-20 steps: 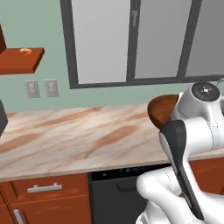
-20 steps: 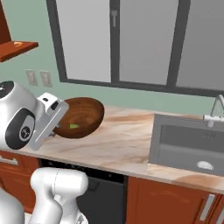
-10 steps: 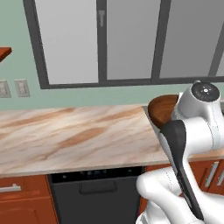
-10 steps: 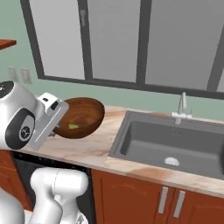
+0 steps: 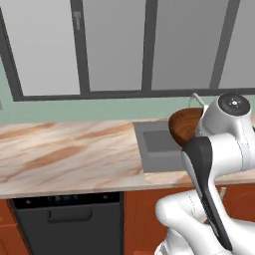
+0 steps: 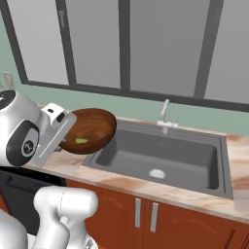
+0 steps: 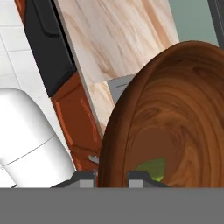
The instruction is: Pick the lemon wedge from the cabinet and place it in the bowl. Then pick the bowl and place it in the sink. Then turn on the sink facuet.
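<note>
Bowl (image 6: 90, 130) tilted, mouth up and twd robot, wedge (image 6: 80, 141) inside, gripper (image 7: 111, 175) clamping rim

Pincer (image 7: 110, 176) clamped on bowl (image 6: 89, 130) rim

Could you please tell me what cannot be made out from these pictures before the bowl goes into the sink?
- Pincer: hand view, fingertips just above the bottom edge; they straddle the bowl rim, contact unclear.
- Lemon wedge: a small green sliver in the right base view; partly hidden by the right finger in the hand view.
- Sink: left base view, right part hidden by the arm and bowl.
- Sink faucet: lever too small to read.
</note>
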Controlling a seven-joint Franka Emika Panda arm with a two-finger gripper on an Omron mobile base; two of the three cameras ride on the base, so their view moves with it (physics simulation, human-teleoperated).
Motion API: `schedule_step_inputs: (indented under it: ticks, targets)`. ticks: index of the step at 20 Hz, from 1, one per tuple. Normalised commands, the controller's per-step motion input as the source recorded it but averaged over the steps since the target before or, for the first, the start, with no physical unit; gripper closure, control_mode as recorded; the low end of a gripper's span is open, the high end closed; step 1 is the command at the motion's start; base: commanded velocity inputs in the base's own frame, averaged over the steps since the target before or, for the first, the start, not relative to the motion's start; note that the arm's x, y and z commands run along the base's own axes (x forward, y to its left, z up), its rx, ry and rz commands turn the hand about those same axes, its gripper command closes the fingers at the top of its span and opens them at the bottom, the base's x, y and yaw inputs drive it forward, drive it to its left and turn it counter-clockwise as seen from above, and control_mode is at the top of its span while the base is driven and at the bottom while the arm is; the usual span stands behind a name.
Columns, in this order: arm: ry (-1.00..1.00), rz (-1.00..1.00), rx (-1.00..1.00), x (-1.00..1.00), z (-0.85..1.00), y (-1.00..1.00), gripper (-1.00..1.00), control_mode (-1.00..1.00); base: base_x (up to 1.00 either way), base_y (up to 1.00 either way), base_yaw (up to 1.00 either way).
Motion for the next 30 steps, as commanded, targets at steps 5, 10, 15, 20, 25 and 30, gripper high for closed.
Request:
schedule_step_inputs:
  ticks: [5, 10, 15, 20, 25, 30]
  targets:
    - [0.0, 0.0, 0.0, 0.0, 0.0, 0.0, 1.0, 1.0, -0.02, -0.65, 0.0]
    - [0.0, 0.0, 0.0, 0.0, 0.0, 0.0, 1.0, 1.0, 0.0, -0.45, -0.05]
    - [0.0, 0.0, 0.0, 0.0, 0.0, 0.0, 1.0, 1.0, 0.0, -0.19, -0.15]
    - [0.0, 0.0, 0.0, 0.0, 0.0, 0.0, 1.0, 1.0, 0.0, -0.32, -0.16]
    - [0.0, 0.0, 0.0, 0.0, 0.0, 0.0, 1.0, 1.0, 0.0, -0.54, -0.13]
    - [0.0, 0.0, 0.0, 0.0, 0.0, 0.0, 1.0, 1.0, 0.0, -0.51, -0.09]
